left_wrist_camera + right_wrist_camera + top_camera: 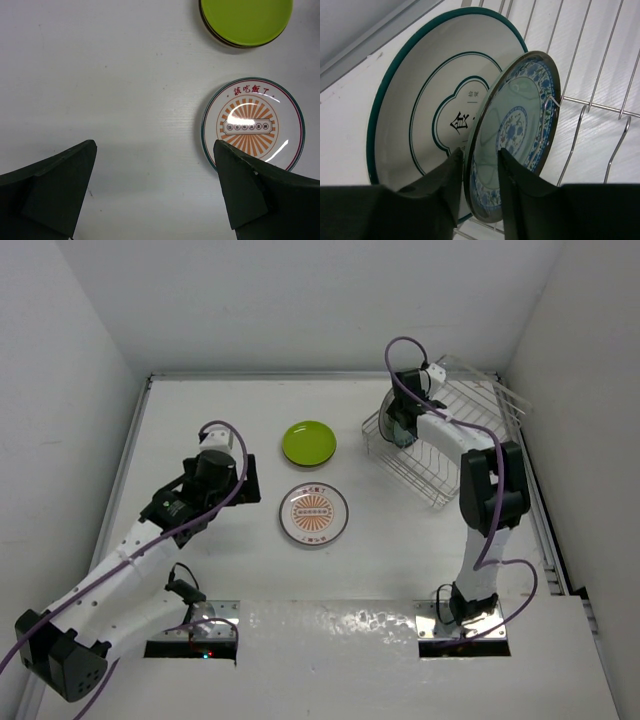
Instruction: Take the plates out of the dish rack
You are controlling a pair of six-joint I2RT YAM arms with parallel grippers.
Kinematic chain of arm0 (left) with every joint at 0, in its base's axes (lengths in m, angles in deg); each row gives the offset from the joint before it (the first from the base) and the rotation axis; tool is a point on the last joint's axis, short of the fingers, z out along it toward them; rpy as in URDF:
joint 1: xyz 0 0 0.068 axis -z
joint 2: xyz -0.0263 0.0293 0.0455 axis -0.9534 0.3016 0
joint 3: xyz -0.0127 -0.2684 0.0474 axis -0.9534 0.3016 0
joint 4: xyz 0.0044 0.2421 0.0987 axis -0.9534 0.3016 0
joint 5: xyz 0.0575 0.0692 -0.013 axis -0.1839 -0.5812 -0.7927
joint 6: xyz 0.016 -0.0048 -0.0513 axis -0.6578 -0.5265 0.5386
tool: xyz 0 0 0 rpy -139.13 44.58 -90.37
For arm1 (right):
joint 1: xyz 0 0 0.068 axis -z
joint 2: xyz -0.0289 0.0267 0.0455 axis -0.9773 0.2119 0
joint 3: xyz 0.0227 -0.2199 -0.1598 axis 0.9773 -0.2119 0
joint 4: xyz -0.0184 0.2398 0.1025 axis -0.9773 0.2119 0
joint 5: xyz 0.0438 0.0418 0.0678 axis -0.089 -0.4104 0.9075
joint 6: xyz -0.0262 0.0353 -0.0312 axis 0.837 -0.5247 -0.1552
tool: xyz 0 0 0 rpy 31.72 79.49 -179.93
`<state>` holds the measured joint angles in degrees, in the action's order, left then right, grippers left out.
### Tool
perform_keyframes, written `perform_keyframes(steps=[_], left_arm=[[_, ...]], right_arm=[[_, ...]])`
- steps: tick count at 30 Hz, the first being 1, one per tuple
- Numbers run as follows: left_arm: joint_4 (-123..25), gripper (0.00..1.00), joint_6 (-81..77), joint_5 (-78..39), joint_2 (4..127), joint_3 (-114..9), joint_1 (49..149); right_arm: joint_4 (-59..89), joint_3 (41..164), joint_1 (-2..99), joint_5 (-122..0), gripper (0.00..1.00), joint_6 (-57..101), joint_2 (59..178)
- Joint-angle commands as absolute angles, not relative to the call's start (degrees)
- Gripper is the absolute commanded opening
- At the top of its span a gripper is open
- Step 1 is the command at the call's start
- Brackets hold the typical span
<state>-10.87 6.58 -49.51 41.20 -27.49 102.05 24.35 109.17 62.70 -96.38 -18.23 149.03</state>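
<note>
Progress: roughly half done, judging by what shows. Two plates are out and lying flat mid-table: lime green plate [309, 443] toward the far edge, orange sunburst plate [314, 514] just nearside of it, close but not touching. The lime one shows a dark rim beneath it in the left wrist view, so it may sit on another plate; can't tell. Dish rack [445, 440] sits in the far right corner of the table [200, 410] and has at least two plates upright in the tines: blue-patterned plate [515, 135] in front and a larger white teal-rimmed plate [420, 115] right behind. Right gripper [480, 175] is in the rack, fingers straddling the blue-patterned plate's lower rim and still closing on it, plate not lifted out yet. Left gripper [155, 190] is spread wide, holding nothing, hovering over bare table left of the sunburst plate. Rest of the rack looks like bare wire in the top view.
</note>
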Motion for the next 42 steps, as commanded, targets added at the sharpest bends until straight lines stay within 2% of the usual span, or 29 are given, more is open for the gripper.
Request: perform_keyframes(steps=[1, 8, 11, 17, 22, 25, 29, 31, 33, 35, 37, 39, 42], left_arm=[[-12.8, 1.0, 5.6, -49.3, 39.7, -27.9, 102.2], [-12.8, 1.0, 5.6, -49.0, 40.0, -27.8, 102.2], [-12.8, 1.0, 5.6, -49.0, 40.0, -27.9, 102.2], [-12.7, 1.0, 5.6, -49.5, 39.8, -27.9, 102.2], [-12.3, 1.0, 6.3, -51.4, 38.9, -28.7, 102.1], [-11.9, 1.0, 7.0, -52.8, 37.3, -29.7, 102.2], [-11.4, 1.0, 12.8, -49.2, 34.6, -33.0, 102.1], [-12.9, 1.0, 17.1, -44.0, 32.7, -34.4, 102.1], [-15.5, 1.0, 22.2, -38.9, 31.4, -35.1, 102.1], [-18.6, 1.0, 25.9, -35.2, 30.6, -34.5, 102.2], [-23.7, 1.0, 30.8, -28.8, 29.8, -30.9, 102.1], [-27.1, 1.0, 34.8, -24.4, 30.2, -25.8, 102.1], [-32.7, 1.0, 39.2, -17.2, 33.0, -19.3, 102.2]], right_arm=[[20.9, 109.3, 63.0, -98.2, 0.3, -21.1, 148.6], [19.0, 103.3, 63.1, -101.2, 0.09, -25.5, 143.4], [17.9, 102.5, 63.1, -102.0, 0.05, -26.6, 141.0], [18.0, 104.6, 63.1, -100.0, 0.05, -27.0, 136.6], [17.6, 105.4, 63.1, -98.1, 0.05, -22.0, 128.4], [19.7, 108.4, 63.0, -93.3, 0.06, -13.0, 125.2], [30.9, 113.4, 61.4, -76.1, 0.05, 7.6, 123.3], [38.1, 111.5, 58.5, -68.6, 0.01, 16.7, 121.9], [46.1, 105.3, 50.1, -70.2, 0.0, 32.4, 118.0], [46.9, 97.6, 43.4, -73.9, 0.0, 42.4, 111.9], [44.9, 87.4, 34.8, -77.7, 0.0, 45.1, 107.9], [39.9, 83.0, 25.5, -87.7, 0.0, 45.2, 102.8], [37.6, 79.4, 17.3, -92.9, 0.0, 44.8, 99.7]])
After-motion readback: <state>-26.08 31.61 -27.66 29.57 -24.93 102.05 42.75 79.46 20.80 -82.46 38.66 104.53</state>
